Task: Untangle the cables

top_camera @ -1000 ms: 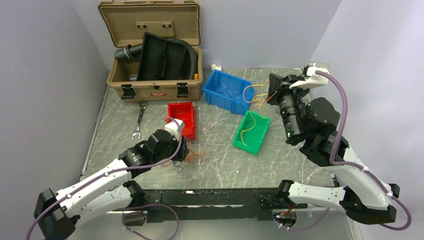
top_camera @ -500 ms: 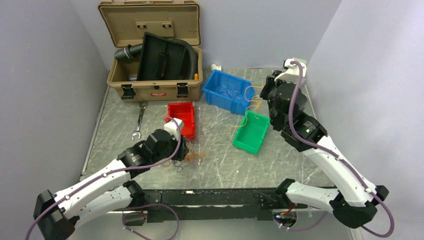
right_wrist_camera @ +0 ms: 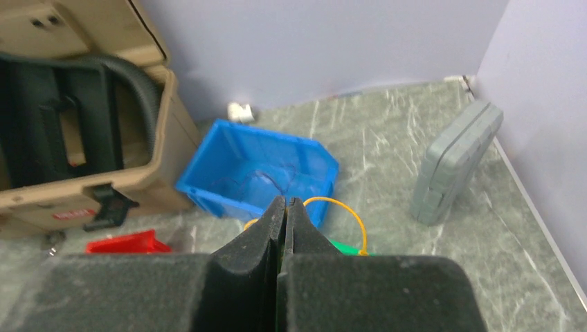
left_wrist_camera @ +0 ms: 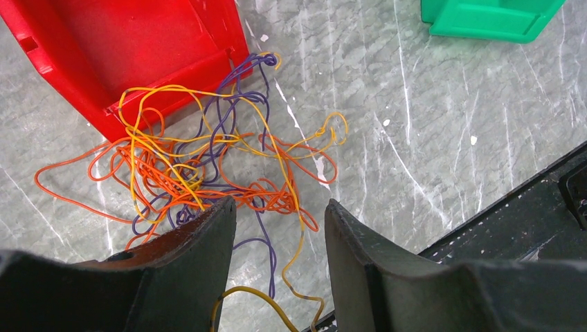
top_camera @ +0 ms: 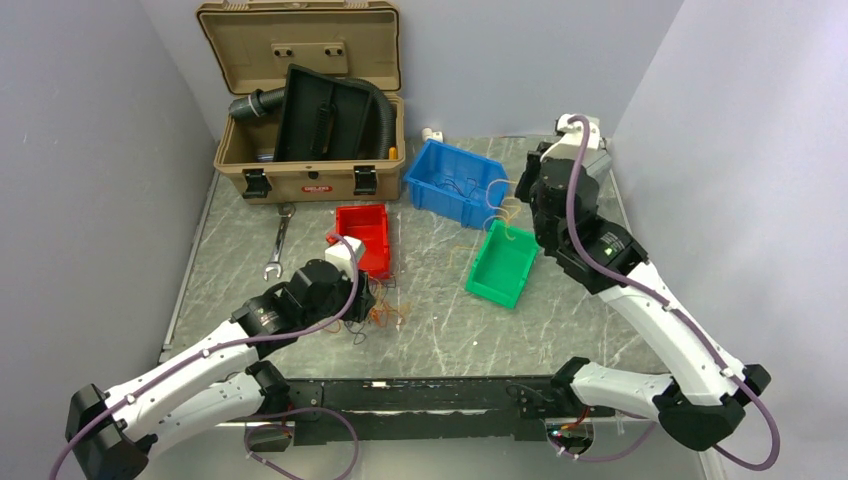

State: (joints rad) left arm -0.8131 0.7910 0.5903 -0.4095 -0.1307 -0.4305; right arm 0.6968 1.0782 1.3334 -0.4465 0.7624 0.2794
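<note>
A tangle of orange, yellow and purple cables (left_wrist_camera: 201,173) lies on the table just in front of the red bin (left_wrist_camera: 138,62). My left gripper (left_wrist_camera: 280,214) hovers open over the near edge of the tangle, and a yellow and a purple strand run loose between its fingers. In the top view the tangle (top_camera: 388,315) shows beside the left gripper (top_camera: 368,300). My right gripper (right_wrist_camera: 285,202) is shut on a yellow cable (right_wrist_camera: 349,211) that loops out beside its tips. It hangs above the gap between the blue bin (top_camera: 445,205) and the green bin (top_camera: 490,290).
A dark thin cable (right_wrist_camera: 266,181) lies inside the blue bin (right_wrist_camera: 221,200). An open tan toolbox (top_camera: 310,180) with a black hose stands at the back left. A wrench (top_camera: 278,240) lies in front of it. A grey case (right_wrist_camera: 453,162) rests near the right wall.
The right arm has come down and turned its wrist, lowering the yellow cable. The left arm and the tangle have not moved.
</note>
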